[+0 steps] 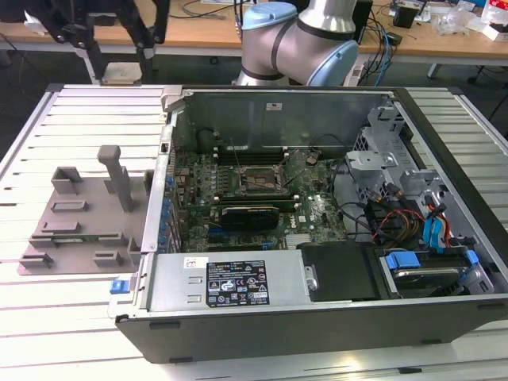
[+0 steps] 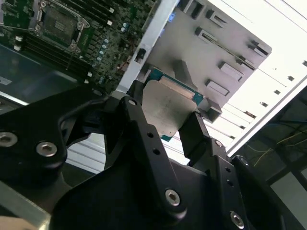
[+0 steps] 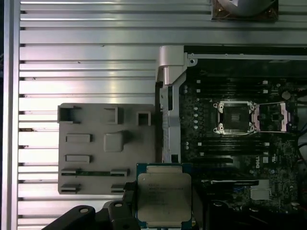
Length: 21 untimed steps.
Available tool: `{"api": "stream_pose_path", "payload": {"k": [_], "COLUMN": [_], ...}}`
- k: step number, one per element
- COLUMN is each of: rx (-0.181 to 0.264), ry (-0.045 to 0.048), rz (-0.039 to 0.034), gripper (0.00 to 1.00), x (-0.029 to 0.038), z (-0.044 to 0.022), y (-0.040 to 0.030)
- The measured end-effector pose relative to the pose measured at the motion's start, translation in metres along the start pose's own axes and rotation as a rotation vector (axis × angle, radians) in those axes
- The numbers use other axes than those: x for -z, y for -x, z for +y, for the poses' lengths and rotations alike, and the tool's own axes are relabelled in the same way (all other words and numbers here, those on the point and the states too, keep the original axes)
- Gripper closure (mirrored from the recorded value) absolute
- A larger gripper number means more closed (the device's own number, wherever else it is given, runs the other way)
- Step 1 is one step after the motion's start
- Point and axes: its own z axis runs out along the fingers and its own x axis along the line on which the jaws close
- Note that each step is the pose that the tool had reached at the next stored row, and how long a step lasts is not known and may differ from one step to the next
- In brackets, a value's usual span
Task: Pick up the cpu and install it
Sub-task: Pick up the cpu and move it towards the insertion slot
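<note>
One cpu (image 3: 163, 199) is gripped at two opposite edges by the end effector (image 2: 167, 120), whose two fingers (image 2: 137, 122) are closed onto it; part of it is hidden behind them. It is held aloft over one grey tray (image 1: 87, 190). In the exterior view the tray is set on the counter (image 1: 79, 119) at nine o'clock from one open computer case (image 1: 317, 325). In the case is one socket (image 3: 235, 117), its frame lifted.
</note>
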Motion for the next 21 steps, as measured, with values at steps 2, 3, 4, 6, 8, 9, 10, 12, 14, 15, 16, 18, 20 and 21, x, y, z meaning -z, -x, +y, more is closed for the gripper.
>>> {"api": "stream_pose_path", "payload": {"k": [2, 3, 4, 6, 8, 9, 10, 12, 14, 15, 16, 18, 20, 21], "rx": [0.0, 0.0, 0.0, 0.0, 0.0, 0.0, 0.0, 0.0, 0.0, 0.0, 0.0, 0.0, 0.0, 0.0], "ry": [0.0001, 0.0, 0.0, 0.0001, 0.0, 0.0, 0.0001, 0.0, 0.0001, 0.0001, 0.0, 0.0001, 0.0, 0.0], "rz": [0.0002, 0.0008, 0.001, 0.0012, 0.0015, 0.0017, 0.0017, 0.0018, 0.0018, 0.0018, 0.0019, 0.002, 0.0021, 0.0021], "gripper": [0.45, 0.45, 0.45, 0.45, 0.45, 0.45, 0.45, 0.45, 0.45, 0.45, 0.45, 0.45, 0.45, 0.45], "x": [-0.0002, -0.0003, -0.0005, -0.0007, -0.0008, -0.001, -0.0011, -0.0012, -0.0014, -0.0015, -0.0015, -0.0017, -0.0017, -0.0018], "z": [0.0001, 0.0001, 0.0002, 0.0002, 0.0003, 0.0003, 0.0003, 0.0004, 0.0005, 0.0005, 0.0005, 0.0006, 0.0006, 0.0007], "y": [0.0124, 0.0241, 0.0329, 0.0417, 0.0583, 0.0661, 0.072, 0.0811, 0.0944, 0.0984, 0.1022, 0.115, 0.1214, 0.1254]}}
